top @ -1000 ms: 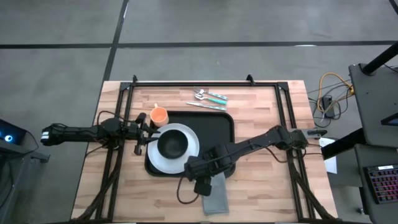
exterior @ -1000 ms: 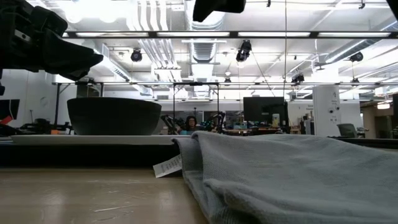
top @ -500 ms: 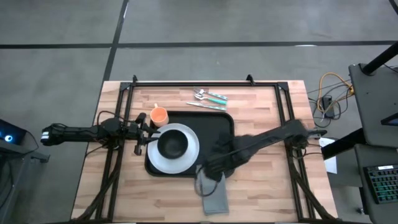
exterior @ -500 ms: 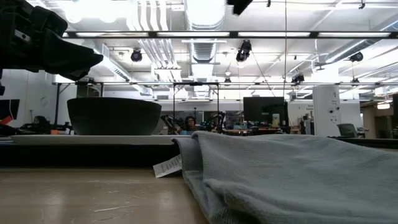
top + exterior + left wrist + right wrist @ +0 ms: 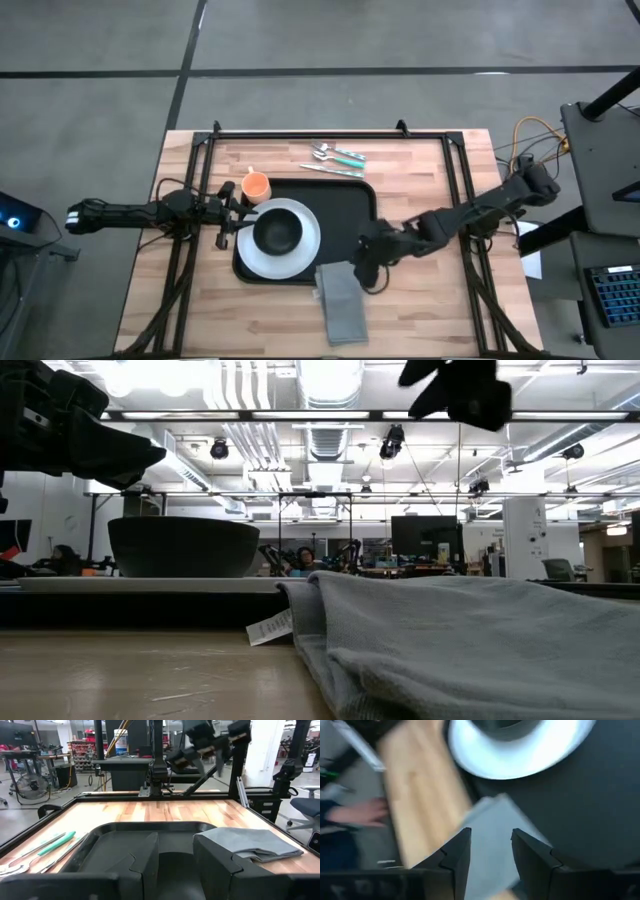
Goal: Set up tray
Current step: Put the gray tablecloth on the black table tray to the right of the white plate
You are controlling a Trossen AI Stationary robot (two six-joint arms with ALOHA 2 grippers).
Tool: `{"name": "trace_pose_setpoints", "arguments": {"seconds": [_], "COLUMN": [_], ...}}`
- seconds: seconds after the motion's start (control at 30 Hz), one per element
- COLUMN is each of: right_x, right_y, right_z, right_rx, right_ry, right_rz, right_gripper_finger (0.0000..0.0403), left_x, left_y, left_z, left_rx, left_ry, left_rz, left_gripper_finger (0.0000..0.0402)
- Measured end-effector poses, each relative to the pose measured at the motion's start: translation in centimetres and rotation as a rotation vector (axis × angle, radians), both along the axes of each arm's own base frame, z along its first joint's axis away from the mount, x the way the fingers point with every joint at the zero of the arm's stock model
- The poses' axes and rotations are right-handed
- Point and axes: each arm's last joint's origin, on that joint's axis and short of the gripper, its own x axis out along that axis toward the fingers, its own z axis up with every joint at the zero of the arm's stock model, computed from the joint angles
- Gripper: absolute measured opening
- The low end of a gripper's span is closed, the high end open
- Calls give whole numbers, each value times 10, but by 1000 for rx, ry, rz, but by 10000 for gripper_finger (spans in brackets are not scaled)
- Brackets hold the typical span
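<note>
large black rectangular tray (image 5: 345, 215) sits mid-table, holding a white plate (image 5: 300, 245) with a dark bowl (image 5: 277, 232). right gripper (image 5: 368, 262) hovers over the tray's near right corner, jaws parted, empty. left gripper (image 5: 228, 215) waits released at the tray's left edge.

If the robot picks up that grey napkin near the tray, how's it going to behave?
The napkin is probably floppy: the low view shows soft folded cloth with rounded creases, so it would likely droop and unfold if lifted by one edge. It looks light, and pushed it may bunch up rather than slide. One corner seems to overlap the tray rim, so it might snag there.
</note>
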Motion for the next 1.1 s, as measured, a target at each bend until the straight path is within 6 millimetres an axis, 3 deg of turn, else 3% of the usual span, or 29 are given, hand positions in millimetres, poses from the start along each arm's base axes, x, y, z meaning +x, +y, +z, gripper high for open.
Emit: {"name": "trace_pose_setpoints", "arguments": {"seconds": [0.23,0.53,0.83,1.1], "right_x": [-20,-37,-26,-23], "right_y": [20,47,70,77], "right_z": [-41,-57,-95,-107], "right_rx": [141,179,183,138], "right_ry": [-18,-23,107,137], "right_rz": [-40,-110,-142,-178], "right_gripper_finger": [125,132,132,132], "left_x": [0,0,0,0], "left_y": [0,0,0,0], "left_z": [0,-1,-1,-1], "left_rx": [0,0,0,0], "left_ry": [1,6,6,6], "left_rz": [0,0,0,0], "left_gripper_finger": [105,105,105,105]}}
